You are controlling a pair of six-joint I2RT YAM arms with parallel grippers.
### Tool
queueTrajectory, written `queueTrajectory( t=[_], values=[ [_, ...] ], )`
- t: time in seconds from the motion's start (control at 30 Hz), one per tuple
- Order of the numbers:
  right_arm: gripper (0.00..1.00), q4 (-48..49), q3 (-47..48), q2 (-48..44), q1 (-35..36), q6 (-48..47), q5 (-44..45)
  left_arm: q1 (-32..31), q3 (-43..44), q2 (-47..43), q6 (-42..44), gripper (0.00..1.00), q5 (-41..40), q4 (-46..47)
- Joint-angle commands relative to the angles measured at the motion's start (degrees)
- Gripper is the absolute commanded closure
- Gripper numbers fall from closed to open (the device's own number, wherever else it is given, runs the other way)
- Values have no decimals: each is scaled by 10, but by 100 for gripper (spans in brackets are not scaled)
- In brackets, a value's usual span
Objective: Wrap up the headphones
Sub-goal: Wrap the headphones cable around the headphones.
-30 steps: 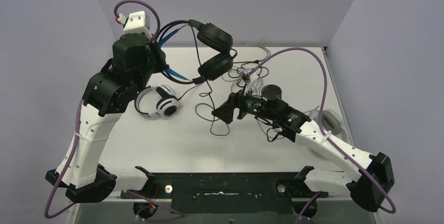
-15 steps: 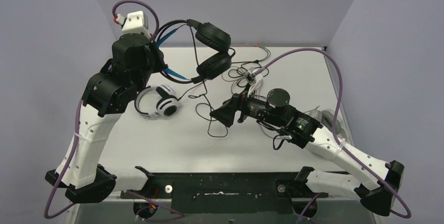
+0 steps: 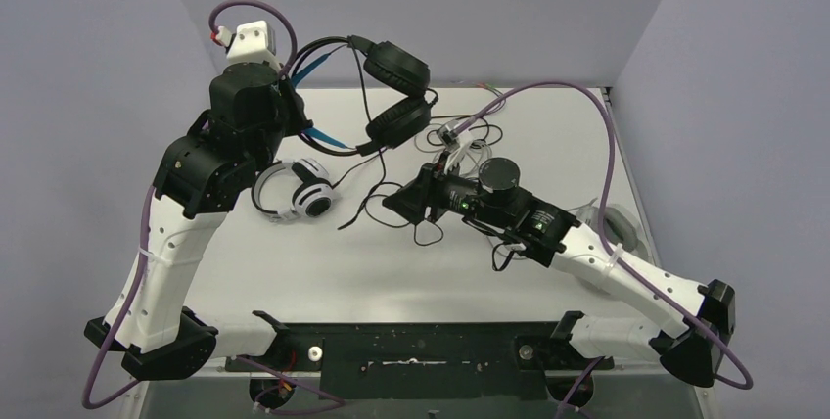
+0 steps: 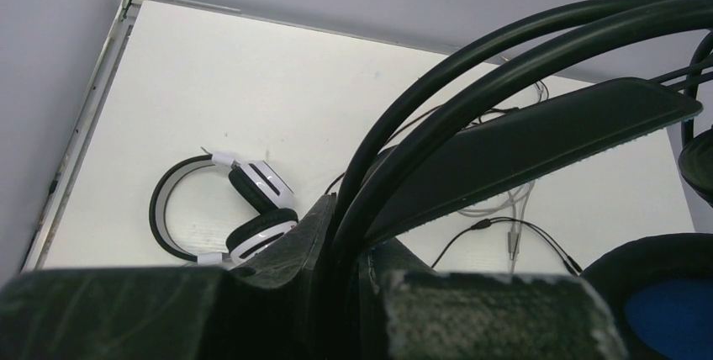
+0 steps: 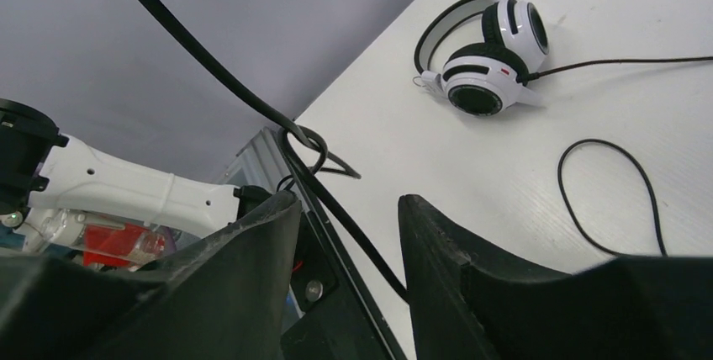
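Left gripper [image 4: 340,251], clamped on the headband [image 4: 546,124], holds the black headphones [image 3: 396,67] aloft so the cable [image 5: 252,103] hangs; right gripper [image 5: 349,204], at their 6 o'clock, straddles it, jaws apart.

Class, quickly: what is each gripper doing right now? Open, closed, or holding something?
Left gripper: shut on the headband of the black over-ear headphones.
Right gripper: open, with the thin black cable running between its fingers, not pinched.

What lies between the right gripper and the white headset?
Only a strand of black cable crosses the gap between the right gripper and the white headset. The top view shows it.
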Motion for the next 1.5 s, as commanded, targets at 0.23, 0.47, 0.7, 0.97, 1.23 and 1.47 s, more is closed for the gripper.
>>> queueTrajectory(
  t=[0.23,0.47,0.7,0.97,1.23,1.47],
  values=[
    [100,92,-24,22,5,20,7,44,69,24,-41,100,30,81],
    [100,157,-169,26,3,58,21,139,274,144,-109,100,265,68],
    [100,181,-264,23,-48,68,23,204,328,159,-169,100,389,114],
    [100,198,-303,33,-104,53,-11,231,318,127,-163,100,469,115],
    [100,153,-318,0,-156,20,-5,233,299,96,-95,100,509,82],
    [100,101,-254,24,-307,-56,-87,226,128,-1,-10,100,665,134]
  ],
)
